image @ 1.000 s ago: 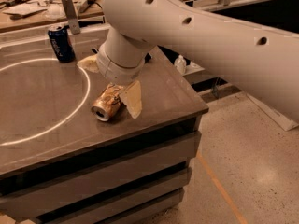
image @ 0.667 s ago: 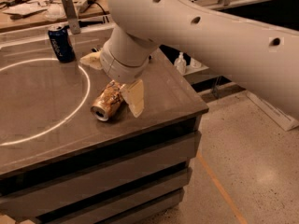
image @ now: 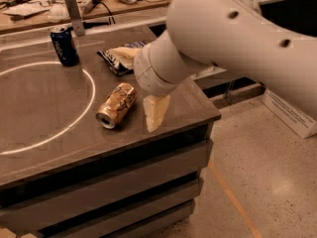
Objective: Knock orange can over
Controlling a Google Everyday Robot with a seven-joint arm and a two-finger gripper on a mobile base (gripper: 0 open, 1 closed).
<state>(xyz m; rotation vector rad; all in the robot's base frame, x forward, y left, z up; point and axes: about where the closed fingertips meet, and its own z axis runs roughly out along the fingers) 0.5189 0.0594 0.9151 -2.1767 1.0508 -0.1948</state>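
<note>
Nearest, toward the near-right corner of the table (image: 59, 103), one pale finger (image: 155, 110) of the gripper (image: 134, 86) pointed down with its tip close over the top. Its partner showed farther back, over the snack bag (image: 111, 61), so the claw stood spread wide, grasping nothing.

Just left of the near finger, the orange can (image: 117, 104) lay on its side on the table, parted from the finger by a narrow gap and beside the right edge of the white circle (image: 92, 90) marked on the top. Its long axis ran level with the surface from near-left to far-right — the silver top faced near-left, the base toward the robot's wrist. By that the knock looked done.

What remained would call for care: the arm should rise straight up and clear rather than sweep sideways. A can lying so rolls across its axis, and a graze from the finger could send it near-right toward the table's edge.

Farther back on the left, the dark blue can (image: 63, 45) stood upright, well apart. Beyond it lay a cluttered bench (image: 29, 14).
</note>
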